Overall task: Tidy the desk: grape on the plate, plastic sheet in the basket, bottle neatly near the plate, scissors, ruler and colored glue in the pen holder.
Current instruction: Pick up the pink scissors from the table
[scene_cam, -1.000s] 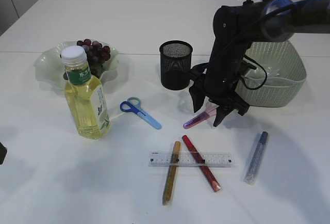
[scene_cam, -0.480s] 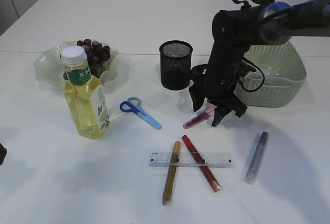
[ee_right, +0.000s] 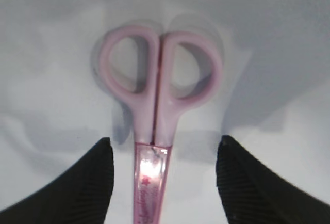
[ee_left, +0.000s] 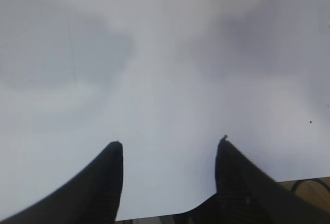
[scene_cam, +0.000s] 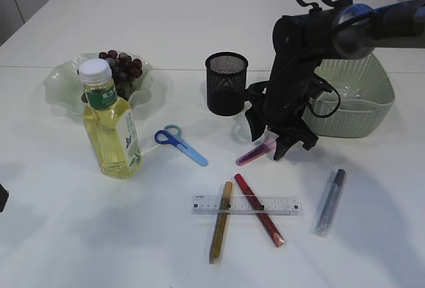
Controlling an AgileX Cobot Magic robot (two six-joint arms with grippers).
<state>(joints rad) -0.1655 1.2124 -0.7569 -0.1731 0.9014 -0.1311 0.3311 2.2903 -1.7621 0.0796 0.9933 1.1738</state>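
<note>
My right gripper [scene_cam: 269, 142] is open and hangs just above pink scissors [scene_cam: 254, 152] that lie on the table in front of the black mesh pen holder [scene_cam: 226, 82]. In the right wrist view the scissors [ee_right: 154, 113] lie between the open fingers of the gripper [ee_right: 165, 139], handles pointing away. Blue scissors [scene_cam: 180, 144], a clear ruler [scene_cam: 246, 204] and gold [scene_cam: 220, 225], red [scene_cam: 260, 212] and silver [scene_cam: 330, 202] glue sticks lie on the table. The oil bottle [scene_cam: 109, 125] stands in front of the plate [scene_cam: 60, 85], which holds the grapes [scene_cam: 119, 66]. My left gripper [ee_left: 170, 141] is open over bare table.
The green basket [scene_cam: 358, 95] stands at the right, behind my right arm. I cannot make out a plastic sheet. The gold and red glue sticks lie across the ruler. The left arm shows only as a dark bit at the left edge of the exterior view.
My right gripper has hardly moved over the pink scissors, still open. Nothing else has moved.
</note>
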